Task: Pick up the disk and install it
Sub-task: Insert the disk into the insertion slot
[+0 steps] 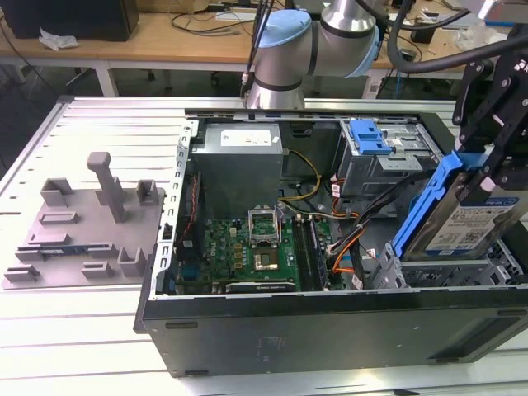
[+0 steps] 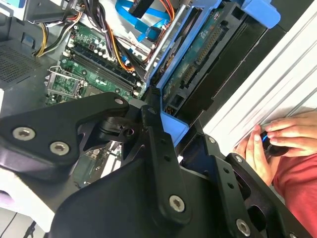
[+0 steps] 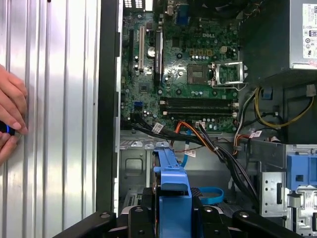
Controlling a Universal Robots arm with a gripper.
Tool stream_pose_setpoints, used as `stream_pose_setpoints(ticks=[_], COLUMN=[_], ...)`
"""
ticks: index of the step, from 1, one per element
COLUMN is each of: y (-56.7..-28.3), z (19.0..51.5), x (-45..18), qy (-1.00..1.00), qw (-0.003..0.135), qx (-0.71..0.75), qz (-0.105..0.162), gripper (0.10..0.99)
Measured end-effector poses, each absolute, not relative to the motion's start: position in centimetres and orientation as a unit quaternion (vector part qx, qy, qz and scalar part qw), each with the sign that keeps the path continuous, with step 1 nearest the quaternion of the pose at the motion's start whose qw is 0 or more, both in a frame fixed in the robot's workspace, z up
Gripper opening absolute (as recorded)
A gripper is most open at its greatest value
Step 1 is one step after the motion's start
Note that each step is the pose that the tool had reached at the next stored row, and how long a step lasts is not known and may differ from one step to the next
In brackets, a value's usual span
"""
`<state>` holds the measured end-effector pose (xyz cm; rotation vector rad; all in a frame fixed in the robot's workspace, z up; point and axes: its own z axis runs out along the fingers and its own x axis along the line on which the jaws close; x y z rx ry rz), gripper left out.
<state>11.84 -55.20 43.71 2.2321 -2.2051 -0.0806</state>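
The disk (image 1: pixel 470 224), a silver drive with a white-and-blue label in a bright blue carrier frame, hangs tilted at the exterior view's right, over the metal drive cage (image 1: pixel 441 271) of the open computer case (image 1: pixel 330 318). My black gripper (image 1: pixel 488 175) is shut on its upper end. In the second wrist view the disk's green circuit underside (image 2: pixel 198 67) runs away from the fingers (image 2: pixel 151 130), which clamp the blue frame. In the first wrist view the blue carrier (image 3: pixel 173 181) points into the case above the cage floor.
Inside the case lie the motherboard (image 1: pixel 252 247), a grey power supply (image 1: pixel 239 161), bundled cables (image 1: pixel 363 239) and another blue clip (image 1: pixel 369 136) in the upper bay. A grey holder block (image 1: pixel 82 223) stands on the table at the exterior view's left. A person's hands (image 2: pixel 277 141) rest beside the case.
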Motion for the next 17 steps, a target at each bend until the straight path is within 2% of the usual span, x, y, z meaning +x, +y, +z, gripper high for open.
stream_pose_setpoints(ticks=[17], y=[-55.5], z=[42.6], x=[11.8], qy=[-0.703], qw=[0.001], qx=[0.711], qz=[-0.026], gripper=[0.369])
